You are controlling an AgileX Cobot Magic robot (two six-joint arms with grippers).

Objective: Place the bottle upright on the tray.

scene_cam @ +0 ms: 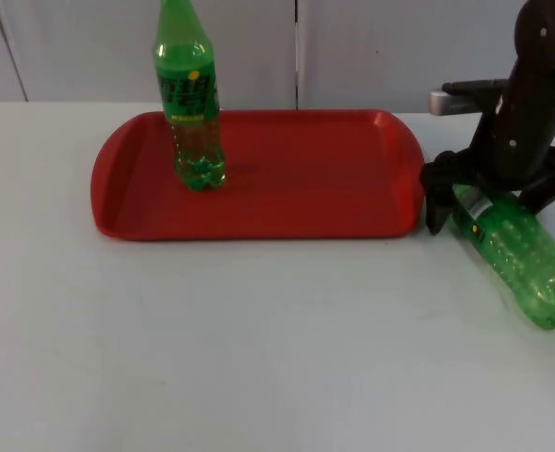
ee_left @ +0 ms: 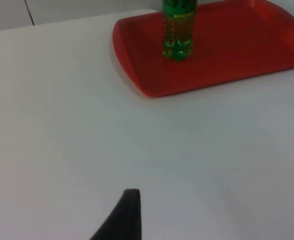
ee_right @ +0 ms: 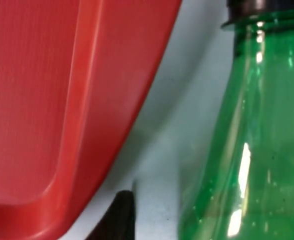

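A green plastic bottle (scene_cam: 517, 250) lies on its side on the white table, just right of the red tray (scene_cam: 305, 193). My right gripper (scene_cam: 484, 209) stands open over the bottle's neck end, one finger on each side. In the right wrist view a narrow strip of table separates the black fingertip (ee_right: 122, 215) from the bottle's shoulder (ee_right: 246, 150), and the tray's rim (ee_right: 112, 125) is close beside it. A second green bottle (scene_cam: 190, 104) stands upright on the tray's left part. One black fingertip (ee_left: 129, 212) of my left gripper hangs over bare table, well short of the tray (ee_left: 226, 65).
The tray lies at the back of the table, close to the grey partition wall (scene_cam: 381, 47). The upright bottle (ee_left: 177, 30) takes up its left end. Bare white table (scene_cam: 258, 339) stretches in front of the tray.
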